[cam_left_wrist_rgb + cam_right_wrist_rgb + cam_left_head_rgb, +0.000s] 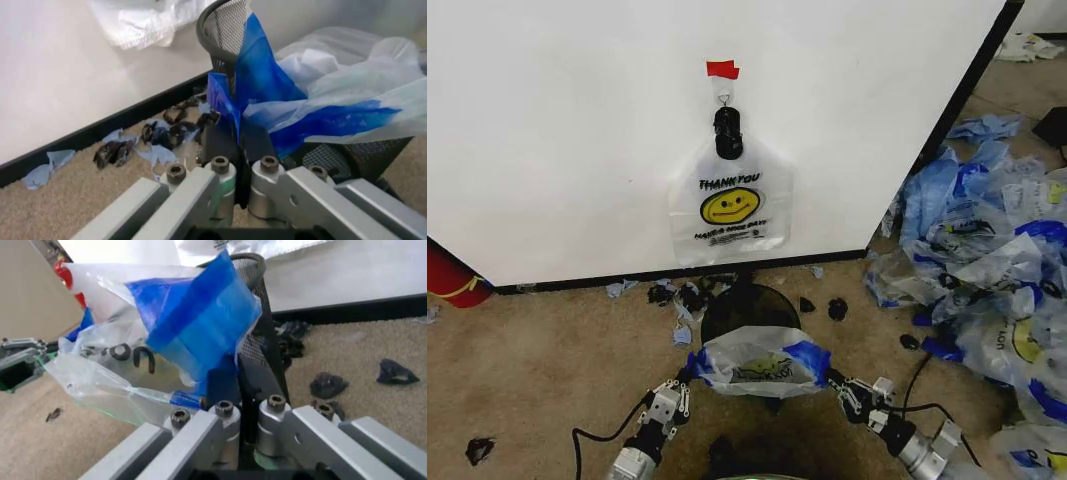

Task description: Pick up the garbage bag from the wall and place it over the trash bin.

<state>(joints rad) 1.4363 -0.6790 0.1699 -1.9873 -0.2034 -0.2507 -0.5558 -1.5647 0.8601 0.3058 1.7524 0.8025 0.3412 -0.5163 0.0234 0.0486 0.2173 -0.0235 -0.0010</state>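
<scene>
The garbage bag [762, 362], whitish with blue-edged handles, is stretched open between my two grippers just above the near rim of the black mesh trash bin [745, 303]. My left gripper [689, 378] is shut on one blue handle [257, 85], right beside the bin's rim [223, 30]. My right gripper [832, 380] is shut on the other blue handle [193, 320], clear of the bin's wall [260, 345]. A second smiley-face bag [730, 205] hangs on the white wall [577, 130] from a hook under a red tape strip [722, 69].
A large pile of similar bags [997, 260] covers the floor to the right. Black and blue scraps [677, 295] lie along the black baseboard around the bin. A red cylinder [452, 275] stands at the far left by the wall. Bare carpet lies front left.
</scene>
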